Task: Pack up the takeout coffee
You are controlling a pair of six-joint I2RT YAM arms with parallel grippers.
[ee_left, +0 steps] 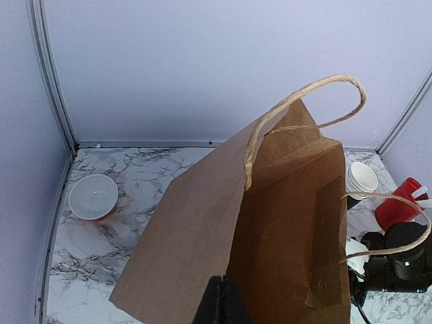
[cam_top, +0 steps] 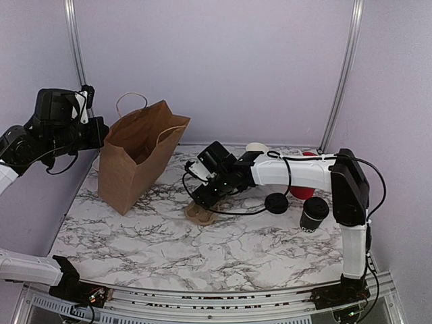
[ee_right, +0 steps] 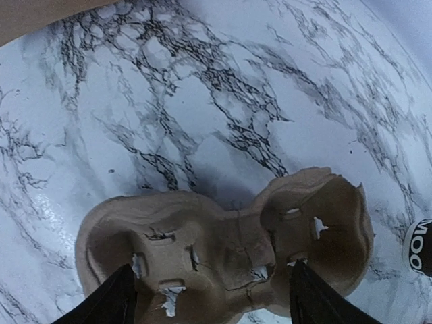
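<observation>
One cup (cam_top: 314, 214): black paper, a short tapered cylinder with white print, upright on the marble-patterned table (cam_top: 135, 236). From the right gripper (ee_right: 212, 270) it lies off to the right; the wrist view catches only its printed side (ee_right: 422, 246) just past the carrier's right well. One lid (cam_top: 276, 202), a flat black plastic disc, lies between that gripper and the cup, apart from both.

The right gripper's two fingers (ee_right: 111, 297) are spread wide, astride one carrier (ee_right: 223, 250) directly beneath them. It is moulded brown pulp, rough and fibrous, with two round wells joined at a narrow waist. Whether the fingers touch it I cannot tell.

The left gripper (ee_left: 221, 300) is raised with its fingers pressed together, nothing visibly between them. Just ahead of it stands one bag (ee_left: 283, 229), creased brown paper, mouth open, with two looped twine handles. Whether the fingers pinch its edge I cannot tell. Beyond the bag from this gripper are one red tub (ee_left: 398, 202), one white-rimmed cup (ee_left: 361, 179) and, off to the left, one round white dish (ee_left: 93, 197)
</observation>
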